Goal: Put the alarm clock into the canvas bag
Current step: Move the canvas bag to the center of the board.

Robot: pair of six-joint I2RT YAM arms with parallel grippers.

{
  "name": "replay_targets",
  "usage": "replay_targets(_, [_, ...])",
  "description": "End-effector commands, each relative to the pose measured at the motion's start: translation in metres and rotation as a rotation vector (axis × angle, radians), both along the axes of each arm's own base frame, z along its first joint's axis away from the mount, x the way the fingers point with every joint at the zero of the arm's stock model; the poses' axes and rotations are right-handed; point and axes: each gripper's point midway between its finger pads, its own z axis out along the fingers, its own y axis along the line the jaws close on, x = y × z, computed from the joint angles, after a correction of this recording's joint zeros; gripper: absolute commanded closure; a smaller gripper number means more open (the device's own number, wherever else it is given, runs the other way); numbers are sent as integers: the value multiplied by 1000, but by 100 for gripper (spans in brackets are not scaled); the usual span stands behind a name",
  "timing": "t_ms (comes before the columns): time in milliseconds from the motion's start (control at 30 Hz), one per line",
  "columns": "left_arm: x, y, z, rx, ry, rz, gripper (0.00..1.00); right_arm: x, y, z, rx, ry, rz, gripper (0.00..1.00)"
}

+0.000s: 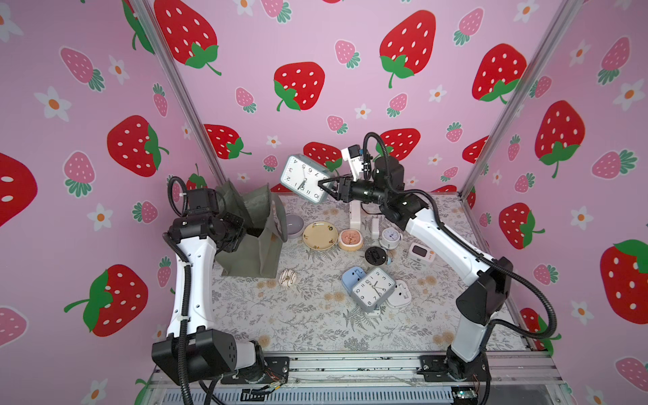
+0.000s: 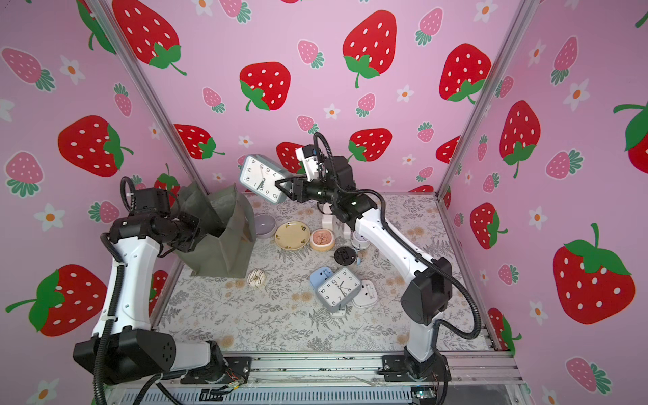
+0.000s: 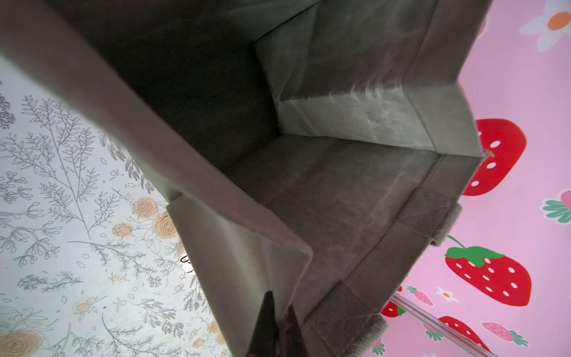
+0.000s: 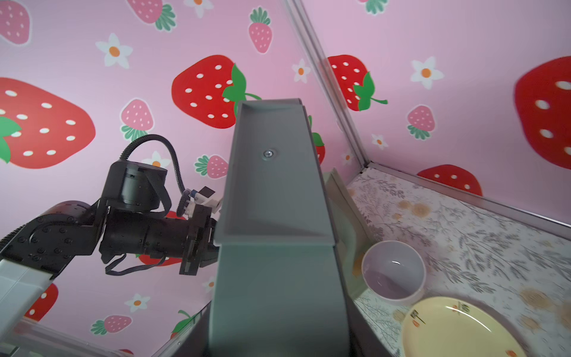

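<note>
The alarm clock (image 1: 304,178) (image 2: 262,179) is square and grey-green with a white dial. It hangs tilted in the air, above and to the right of the bag's mouth. My right gripper (image 1: 326,188) (image 2: 285,187) is shut on its edge; in the right wrist view its grey side (image 4: 278,216) fills the middle. The canvas bag (image 1: 253,253) (image 2: 226,254) stands open at the table's back left, and its inside (image 3: 340,201) shows nothing in it. My left gripper (image 3: 279,300) (image 1: 242,232) is shut on the bag's near rim, holding the mouth open.
Just right of the bag are a lilac bowl (image 1: 294,224), a yellow plate (image 1: 319,235) and a pink bowl (image 1: 350,240). A donut (image 1: 288,278) lies in front of the bag. Several other clocks (image 1: 373,289) and a timer (image 1: 420,251) lie at centre right.
</note>
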Motion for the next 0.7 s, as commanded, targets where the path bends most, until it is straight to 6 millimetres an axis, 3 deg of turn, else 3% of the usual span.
replay_targets(0, [-26, -11, 3, -8, 14, -29, 100, -10, 18, 43, 73, -130, -15, 85])
replay_targets(200, [-38, -25, -3, -62, 15, -67, 100, -34, 71, 41, 90, -137, 24, 86])
replay_targets(400, [-48, -24, -3, -46, 21, -84, 100, -56, 117, 19, 77, -123, 57, 86])
replay_targets(433, [-49, -26, -4, -56, 22, -89, 97, -60, 124, 13, 69, -120, 66, 86])
replay_targets(533, [-51, -25, 2, -41, 1, -94, 73, -68, 138, -3, 38, -108, 69, 86])
replay_targets(667, [-60, -15, 22, 38, -25, -87, 46, -66, 141, -5, 44, -86, 48, 87])
